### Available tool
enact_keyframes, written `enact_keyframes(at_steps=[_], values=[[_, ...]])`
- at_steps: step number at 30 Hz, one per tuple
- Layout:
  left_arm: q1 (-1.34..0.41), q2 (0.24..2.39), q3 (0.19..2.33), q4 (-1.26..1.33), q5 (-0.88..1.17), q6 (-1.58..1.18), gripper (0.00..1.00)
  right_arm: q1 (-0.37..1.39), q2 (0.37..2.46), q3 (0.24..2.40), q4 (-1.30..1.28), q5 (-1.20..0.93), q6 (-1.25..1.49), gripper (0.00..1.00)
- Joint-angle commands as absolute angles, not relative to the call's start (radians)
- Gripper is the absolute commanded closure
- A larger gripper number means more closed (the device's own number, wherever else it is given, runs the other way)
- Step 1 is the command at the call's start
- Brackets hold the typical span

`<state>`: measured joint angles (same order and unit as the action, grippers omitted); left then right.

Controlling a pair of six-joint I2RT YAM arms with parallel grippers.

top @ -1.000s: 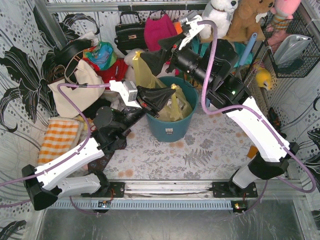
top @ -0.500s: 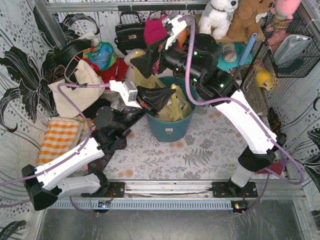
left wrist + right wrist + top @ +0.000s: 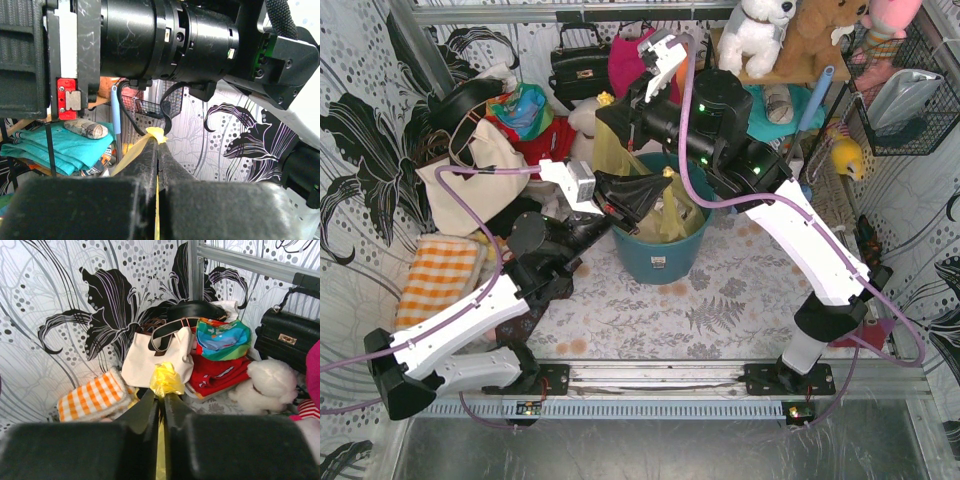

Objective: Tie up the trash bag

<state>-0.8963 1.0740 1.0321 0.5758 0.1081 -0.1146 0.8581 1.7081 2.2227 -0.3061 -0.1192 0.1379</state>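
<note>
Pinching one flap of the trash bag [image 3: 675, 220] apiece: left gripper [image 3: 157, 145] and right gripper [image 3: 160, 397], both pressed together on thin yellow plastic, tufts poking past the tips. Bag body below both jaws, inside the teal bucket [image 3: 685, 255]. Flaps lengthwise between the fingers; left nearer the bag, right higher. Probably crossing next.

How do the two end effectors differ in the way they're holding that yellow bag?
The right end effector is raised above the teal bucket, holding a flap of the trash bag stretched upward. The left end effector sits lower, by the bucket's left rim. A fat crumpled wad of plastic pokes past the right end effector's tips, while only a thin strip and small nub show at the left end effector's. Both are shut on the same bag.
</note>
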Motion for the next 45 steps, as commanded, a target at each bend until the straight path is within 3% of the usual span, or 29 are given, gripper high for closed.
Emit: enact_keyframes(at_steps=[1,12,19,31,45], values=[[-0.899,1.094,1.088,0.625,0.104,-0.096,1.00,0.864,1.672,2.222,-0.247,-0.109,0.113,1.00],[-0.895,1.195,1.190,0.690,0.065,-0.027,1.00,0.835,1.632,2.208,-0.273,-0.013,0.103,1.00],[-0.872,1.189,1.150,0.793,-0.043,-0.033,1.00,0.737,1.535,2.037,-0.196,-0.001,0.193,1.00],[-0.822,1.200,1.122,0.839,0.026,-0.094,1.00,0.707,1.391,1.801,-0.111,0.000,0.307,1.00],[-0.810,1.139,1.016,0.877,-0.015,-0.137,1.00,0.704,1.134,1.235,0.441,-0.028,0.367,1.00]])
